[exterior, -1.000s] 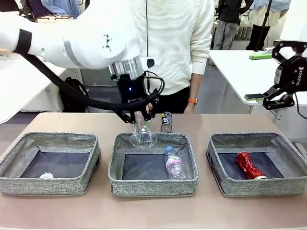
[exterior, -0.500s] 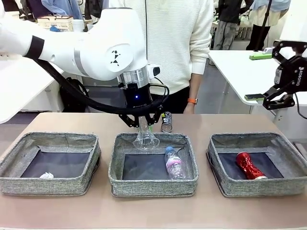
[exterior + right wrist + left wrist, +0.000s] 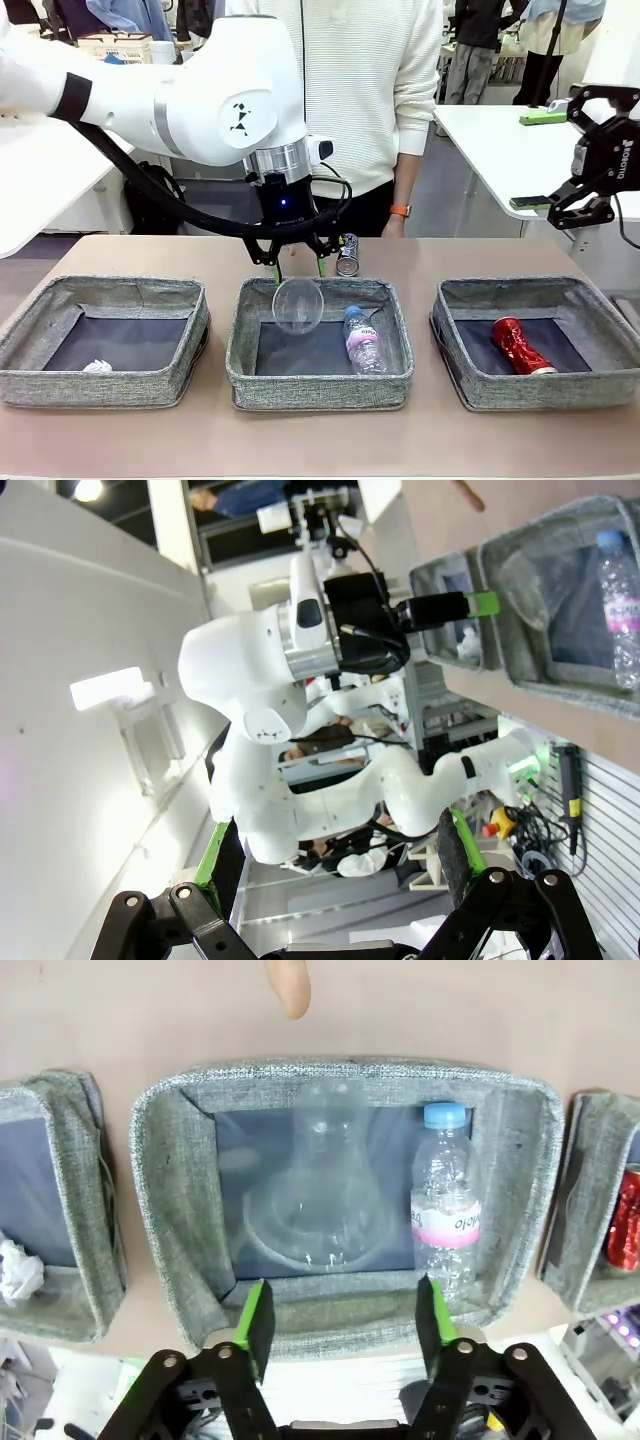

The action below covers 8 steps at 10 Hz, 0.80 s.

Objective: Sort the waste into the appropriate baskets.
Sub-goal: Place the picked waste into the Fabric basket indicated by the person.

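Dropping now, the clear plastic cup [image 3: 298, 305] is loose under the left gripper [image 3: 299, 268], whose green pads stand apart with nothing between them, right over the far wall of the middle basket [image 3: 320, 386]. From the left wrist view the cup [image 3: 318, 1200] shows as a blur against the dark bottom, just beside the blue-capped bottle [image 3: 446, 1208] that lies along the basket's right side. The risk, as I judge it: the cup is light and round, so it may bounce or roll off the bottle and tip toward the soft far wall (a low wall, too). It could also catch a pad on the way if the arm shifts early. Outward from there, the red crushed can [image 3: 520, 345] sits in the right basket [image 3: 540, 390], the paper ball [image 3: 96, 367] at the middle of the left basket's near side. A dark printed can [image 3: 347, 254] waits on the table behind the middle basket, near the person's hand [image 3: 396, 225]. The right gripper [image 3: 583, 209] hangs high at the right edge, jaws wide and empty.
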Motion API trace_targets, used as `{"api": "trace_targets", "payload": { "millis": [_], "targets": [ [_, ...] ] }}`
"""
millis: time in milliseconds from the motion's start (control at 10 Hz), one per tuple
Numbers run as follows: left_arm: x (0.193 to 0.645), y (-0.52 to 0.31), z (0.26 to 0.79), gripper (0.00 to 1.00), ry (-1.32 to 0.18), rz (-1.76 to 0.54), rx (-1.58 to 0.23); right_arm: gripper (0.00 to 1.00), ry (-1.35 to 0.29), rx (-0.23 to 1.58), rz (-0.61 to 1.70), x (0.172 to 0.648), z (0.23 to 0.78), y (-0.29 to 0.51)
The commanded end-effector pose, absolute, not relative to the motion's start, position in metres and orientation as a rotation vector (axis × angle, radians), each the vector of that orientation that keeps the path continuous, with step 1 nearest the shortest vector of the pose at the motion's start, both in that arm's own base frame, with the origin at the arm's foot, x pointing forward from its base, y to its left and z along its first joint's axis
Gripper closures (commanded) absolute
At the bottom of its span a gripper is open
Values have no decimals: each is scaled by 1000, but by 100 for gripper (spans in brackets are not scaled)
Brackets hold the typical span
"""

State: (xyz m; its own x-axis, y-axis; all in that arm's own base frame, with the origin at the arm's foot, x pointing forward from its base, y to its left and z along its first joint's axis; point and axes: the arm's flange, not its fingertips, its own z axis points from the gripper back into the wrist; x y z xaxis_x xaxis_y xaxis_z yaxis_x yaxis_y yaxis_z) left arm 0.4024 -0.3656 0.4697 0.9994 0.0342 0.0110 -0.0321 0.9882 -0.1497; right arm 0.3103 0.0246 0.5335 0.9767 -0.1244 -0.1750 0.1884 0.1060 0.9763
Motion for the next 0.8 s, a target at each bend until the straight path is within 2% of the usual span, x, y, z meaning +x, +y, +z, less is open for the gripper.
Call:
{"api": "trace_targets", "payload": {
  "millis": [0,500,700],
  "targets": [
    [401,-365,477,0,-25,21,-144,0,48,1469,-224,311,537,25],
    [398,-357,491,0,53,-67,-241,0,48,1469,-224,311,537,25],
    [401,-323,521,0,244,-294,-446,0,48,1469,-224,311,537,25]
  ]
}}
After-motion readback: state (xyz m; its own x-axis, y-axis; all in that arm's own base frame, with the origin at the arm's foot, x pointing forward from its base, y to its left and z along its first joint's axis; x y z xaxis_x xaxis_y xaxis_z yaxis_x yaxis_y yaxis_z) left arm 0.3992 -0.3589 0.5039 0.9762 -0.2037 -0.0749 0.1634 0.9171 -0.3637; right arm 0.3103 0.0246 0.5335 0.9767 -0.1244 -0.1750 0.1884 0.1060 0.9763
